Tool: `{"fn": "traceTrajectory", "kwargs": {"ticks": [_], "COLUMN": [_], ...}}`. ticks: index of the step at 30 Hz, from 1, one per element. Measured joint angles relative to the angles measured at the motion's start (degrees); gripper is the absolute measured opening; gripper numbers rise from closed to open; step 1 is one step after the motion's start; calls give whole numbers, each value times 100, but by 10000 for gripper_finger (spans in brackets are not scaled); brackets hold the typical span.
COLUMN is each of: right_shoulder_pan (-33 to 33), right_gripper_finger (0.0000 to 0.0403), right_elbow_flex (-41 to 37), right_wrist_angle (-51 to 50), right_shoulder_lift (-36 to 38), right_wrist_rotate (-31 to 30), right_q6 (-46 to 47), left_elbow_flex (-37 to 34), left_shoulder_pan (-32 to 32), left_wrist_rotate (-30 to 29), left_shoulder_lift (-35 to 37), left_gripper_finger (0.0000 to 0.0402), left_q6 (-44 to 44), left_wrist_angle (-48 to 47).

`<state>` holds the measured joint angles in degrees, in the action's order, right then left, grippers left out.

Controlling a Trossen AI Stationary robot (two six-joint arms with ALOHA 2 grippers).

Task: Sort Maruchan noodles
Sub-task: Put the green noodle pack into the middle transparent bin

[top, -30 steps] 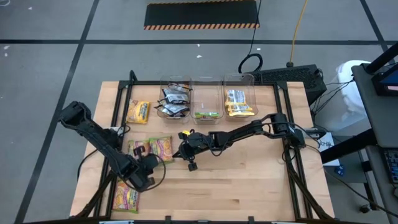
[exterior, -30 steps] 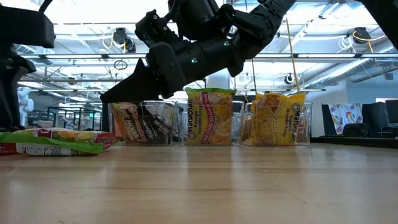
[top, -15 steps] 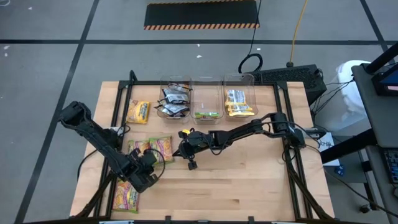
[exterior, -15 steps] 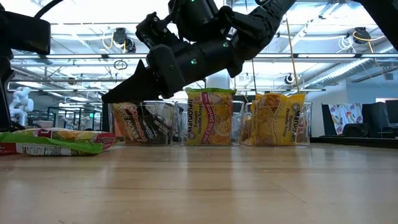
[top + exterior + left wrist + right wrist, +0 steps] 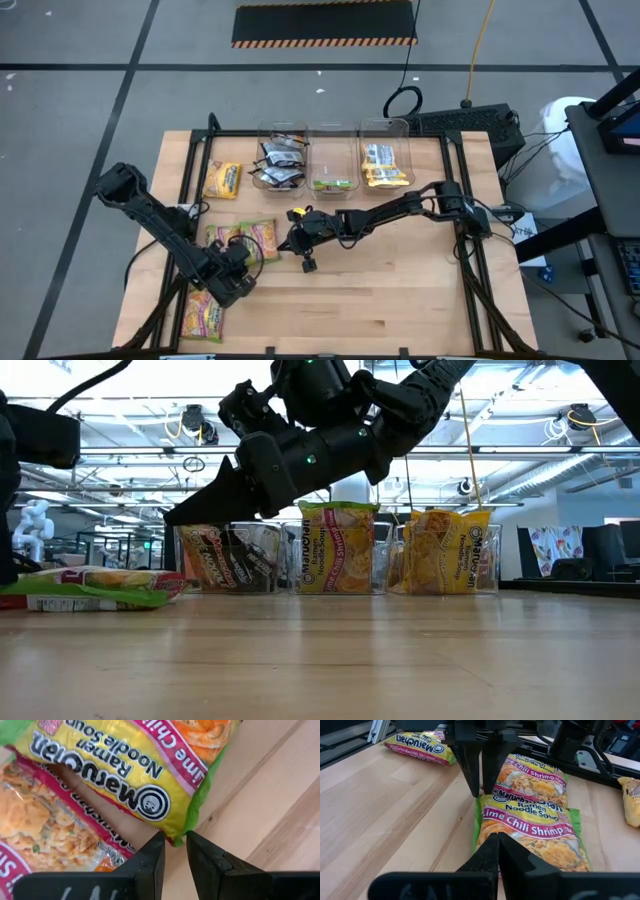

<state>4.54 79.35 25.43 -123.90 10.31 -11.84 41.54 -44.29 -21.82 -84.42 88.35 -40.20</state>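
Observation:
Two lime-green and pink Maruchan noodle packets (image 5: pixel 260 237) (image 5: pixel 222 238) lie flat side by side on the table's left half. A third (image 5: pixel 202 318) lies by the near edge and a yellow packet (image 5: pixel 222 180) farther back. My left gripper (image 5: pixel 175 851) is open by a narrow gap and points steeply down at the near left corner (image 5: pixel 178 839) of the right-hand lime packet (image 5: pixel 530 832). My right gripper (image 5: pixel 495 842) is shut and hovers level above that packet's other end, clear of it in the low view (image 5: pixel 170 515). My left gripper comes from above, slanting down, with one fingertip (image 5: pixel 474 790) on each side of the packet's green corner (image 5: pixel 479 799). Whether the fingertips touch the corner, I cannot tell. The packet lies flat on the table.
Three clear bins stand in a row at the table's far side: one with dark packets (image 5: pixel 280 162), one with a lime packet (image 5: pixel 332 170), one with yellow packets (image 5: pixel 385 165). Bare wood stretches across the near right of the table (image 5: pixel 400 290).
My left gripper has rolled about its own pointing line and sunk a little toward the lime packet's corner. The gap between its fingers looks unchanged. The packets have stayed where they were.

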Motion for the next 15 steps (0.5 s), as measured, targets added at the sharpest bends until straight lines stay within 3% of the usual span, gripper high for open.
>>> {"fn": "traceTrajectory", "kwargs": {"ticks": [15], "right_shoulder_pan": [0], "right_gripper_finger": [0], "right_elbow_flex": [0], "right_wrist_angle": [0], "right_shoulder_lift": [0], "right_wrist_rotate": [-1], "right_q6": [0], "left_elbow_flex": [-13], "left_shoulder_pan": [7], "left_wrist_rotate": [-82], "left_shoulder_lift": [0], "left_gripper_finger": [85], "left_q6": [-371], "left_wrist_angle": [683]}}
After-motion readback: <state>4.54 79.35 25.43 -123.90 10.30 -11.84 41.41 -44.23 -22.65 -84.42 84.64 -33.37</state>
